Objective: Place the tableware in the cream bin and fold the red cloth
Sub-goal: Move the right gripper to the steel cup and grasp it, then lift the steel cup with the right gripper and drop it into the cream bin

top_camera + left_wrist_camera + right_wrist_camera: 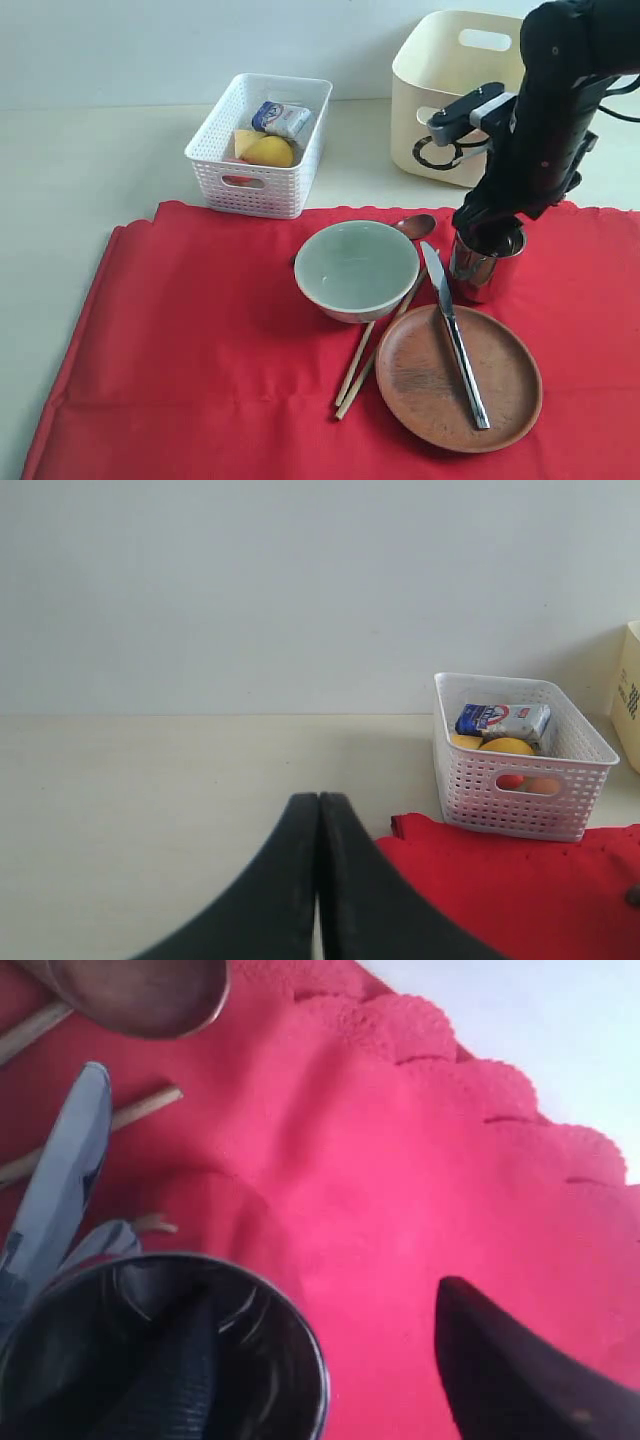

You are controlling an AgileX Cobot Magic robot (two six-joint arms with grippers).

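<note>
The red cloth (200,340) covers the table front. On it stand a pale green bowl (356,268), a brown plate (430,385) with a steel knife (455,335) across it, wooden chopsticks (365,365), a dark spoon (415,226) and the steel cup (485,268). My right gripper (490,232) is down at the cup, open. In the right wrist view one finger (170,1370) is inside the cup (290,1360) and the other finger (520,1370) stands apart outside it. My left gripper (318,800) is shut and empty, beside the cloth's corner (520,890). The cream bin (440,90) stands behind the cup.
A white perforated basket (255,170) holding a lemon and a small milk carton sits behind the cloth's left part. The right arm hides part of the cream bin's front. Bare pale table lies to the left of the cloth.
</note>
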